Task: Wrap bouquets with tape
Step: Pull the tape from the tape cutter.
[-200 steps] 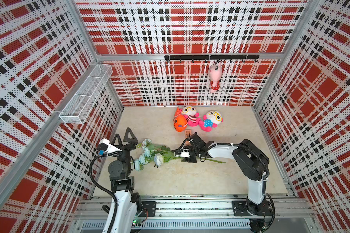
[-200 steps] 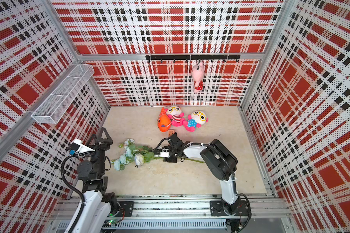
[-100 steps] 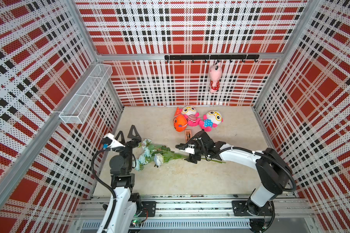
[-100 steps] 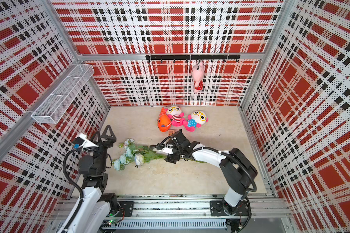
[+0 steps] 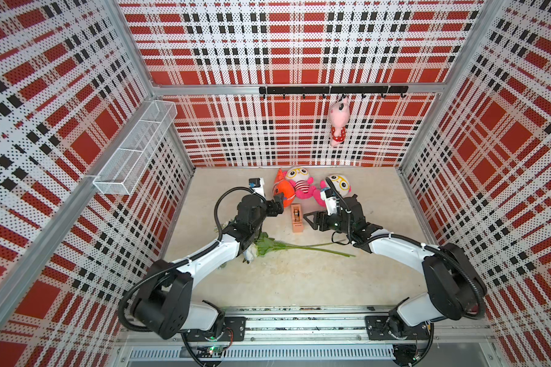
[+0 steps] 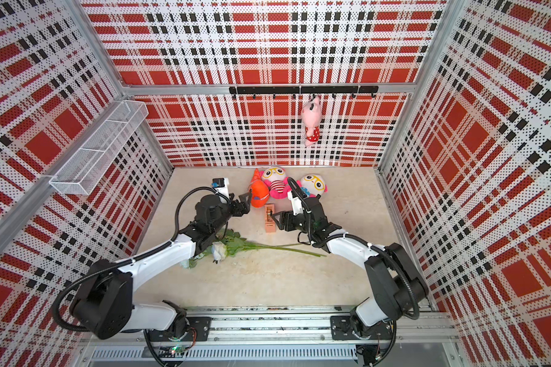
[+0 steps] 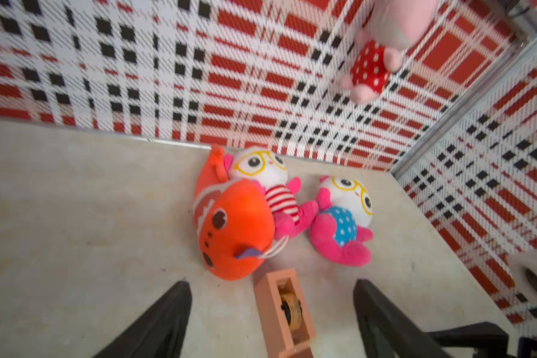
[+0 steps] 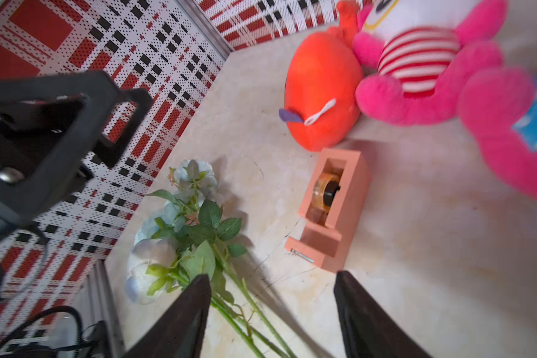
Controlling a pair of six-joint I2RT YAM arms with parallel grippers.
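We see both grippers, left (image 7: 272,313) and right (image 8: 272,310), spread apart and empty, flanking the tape dispenser (image 5: 296,218). The bouquet (image 5: 269,246) lies nearer, on the table (image 5: 299,279).

Both arms look the same. The left arm (image 5: 204,260) and the right arm (image 5: 401,251) have smooth white tubes with big round black joints. Thick black cables loop beside each arm, held on with small white ties. Each arm stands on a black plate bolted to a silver rail (image 5: 299,324). Near each wrist sits a small white camera box (image 5: 257,186). The left end effector (image 7: 273,313) and the right end effector (image 8: 273,313) have black pointed fingers (image 7: 155,322).
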